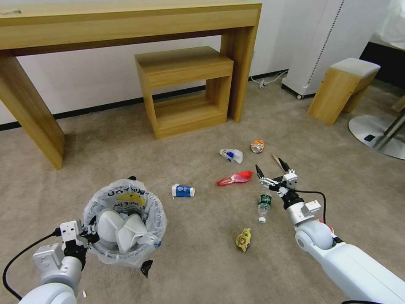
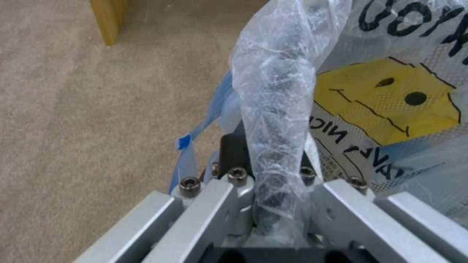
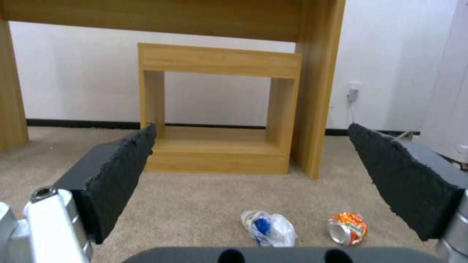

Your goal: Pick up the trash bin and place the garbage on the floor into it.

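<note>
Nearest me, at seven o'clock, my left tool (image 1: pixel 89 233) is clamped on the bag-wrapped rim of the trash bin (image 1: pixel 126 249), two white slippers (image 1: pixel 120 230) inside. At four o'clock my right tool (image 1: pixel 272 167) hovers with jaws spread wide and holding nothing, over the beige floor (image 1: pixel 198 270). Beyond it lie a red wrapper (image 1: pixel 236 178), a plastic bag (image 3: pixel 269 227) and a crushed orange can (image 3: pixel 347 228).

The trash bin (image 1: pixel 125 249) is lined with thin, clear, crinkled glossy plastic. The floor (image 1: pixel 202 261) is covered in matt, short-pile beige carpet. Rough black foam is seen on the right gripper's (image 3: pixel 251 171) pads (image 3: pixel 117 175). The crushed can (image 3: pixel 347 228) is shiny printed metal. The desk (image 1: pixel 126 21) is smooth light wood.
</note>
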Motion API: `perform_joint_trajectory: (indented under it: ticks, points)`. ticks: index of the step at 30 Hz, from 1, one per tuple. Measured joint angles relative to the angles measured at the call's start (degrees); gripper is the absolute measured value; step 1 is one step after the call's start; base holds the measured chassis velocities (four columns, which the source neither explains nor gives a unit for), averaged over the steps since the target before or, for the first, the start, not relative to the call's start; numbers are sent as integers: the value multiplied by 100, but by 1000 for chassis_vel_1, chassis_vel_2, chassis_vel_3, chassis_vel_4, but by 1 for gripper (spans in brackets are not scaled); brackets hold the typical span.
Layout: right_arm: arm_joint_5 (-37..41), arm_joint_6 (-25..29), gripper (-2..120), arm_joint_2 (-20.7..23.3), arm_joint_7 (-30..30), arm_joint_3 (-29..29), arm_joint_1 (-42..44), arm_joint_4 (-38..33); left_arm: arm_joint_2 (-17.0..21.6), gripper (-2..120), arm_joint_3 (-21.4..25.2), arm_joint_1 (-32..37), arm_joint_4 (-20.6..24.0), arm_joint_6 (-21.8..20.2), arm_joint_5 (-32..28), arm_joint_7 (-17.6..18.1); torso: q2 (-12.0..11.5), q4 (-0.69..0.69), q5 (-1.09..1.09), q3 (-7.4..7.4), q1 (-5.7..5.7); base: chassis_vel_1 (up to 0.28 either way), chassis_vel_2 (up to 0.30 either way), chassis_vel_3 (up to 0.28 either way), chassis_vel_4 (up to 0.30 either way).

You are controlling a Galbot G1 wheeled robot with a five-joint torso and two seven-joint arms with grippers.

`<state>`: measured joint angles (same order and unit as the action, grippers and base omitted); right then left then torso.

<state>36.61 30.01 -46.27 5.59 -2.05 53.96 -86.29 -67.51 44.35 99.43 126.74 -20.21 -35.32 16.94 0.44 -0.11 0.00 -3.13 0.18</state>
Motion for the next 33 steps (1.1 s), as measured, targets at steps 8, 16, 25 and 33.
perform_joint_trajectory:
  ticks: [8, 16, 25, 33]
  points:
    - [-11, -6, 100, 26, -12, 23, 21, -20, -3, 1, -9, -1, 12, 26, -21, 5, 0, -3, 0, 0, 0, 0, 0, 0, 0]
    - [10, -69, 97, 63, 1, 62, 85, -117, 4, 1, -18, 29, 61, 39, -36, 14, 0, -3, 0, 0, 0, 0, 0, 0, 0]
    - [-64, -66, 95, 44, 13, 63, 105, -140, -8, 1, -38, 48, 69, 85, -23, 11, 0, -3, 0, 0, 0, 0, 0, 0, 0]
    - [-175, 81, 96, 15, -64, 82, 140, -83, -11, 1, -40, 52, 76, 101, -43, 9, 0, -3, 0, 0, 1, 0, 0, 0, 0]
